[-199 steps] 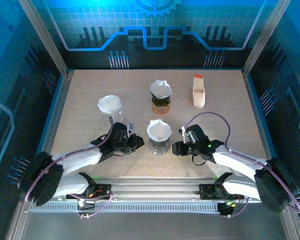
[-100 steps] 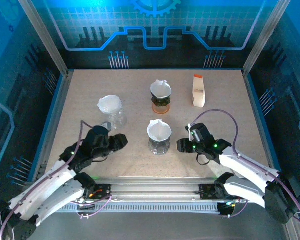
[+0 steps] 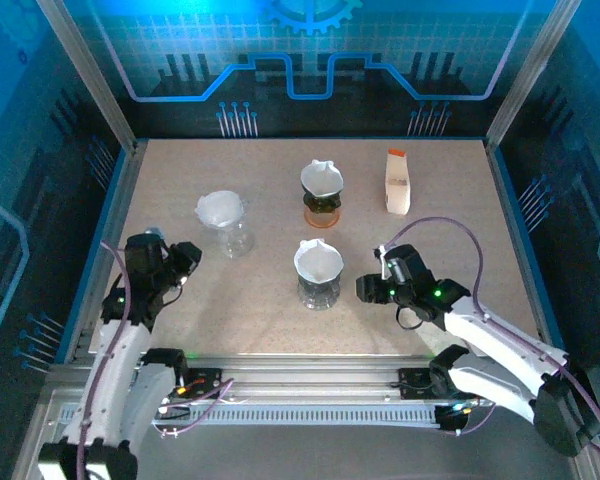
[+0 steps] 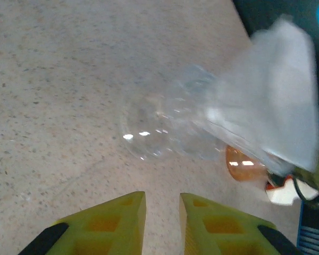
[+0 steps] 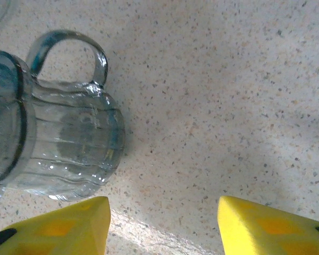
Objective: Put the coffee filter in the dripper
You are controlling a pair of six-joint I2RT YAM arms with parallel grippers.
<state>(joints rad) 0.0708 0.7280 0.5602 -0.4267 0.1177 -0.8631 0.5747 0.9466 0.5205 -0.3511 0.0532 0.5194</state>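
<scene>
A clear glass dripper (image 3: 318, 283) stands mid-table with a white coffee filter (image 3: 318, 260) sitting in it. My right gripper (image 3: 364, 290) is just right of it, open and empty. In the right wrist view the ribbed glass dripper (image 5: 58, 149) with its handle lies ahead and left of the right gripper (image 5: 164, 212). My left gripper (image 3: 183, 260) is at the left, near a second clear dripper (image 3: 226, 236) holding a white filter (image 3: 221, 208). In the left wrist view that dripper (image 4: 165, 127) and its filter (image 4: 271, 101) lie ahead of the left gripper (image 4: 162, 212), whose jaws stand narrowly apart with nothing between them.
A third dripper with a filter (image 3: 322, 180) sits on an orange-brown base (image 3: 321, 214) behind the middle one. A white and orange box (image 3: 397, 182) stands at the back right. Metal frame posts and blue walls close in the table's sides.
My left arm has swung away from the middle dripper to the left side of the table. The right gripper has widened and shifted slightly right.
</scene>
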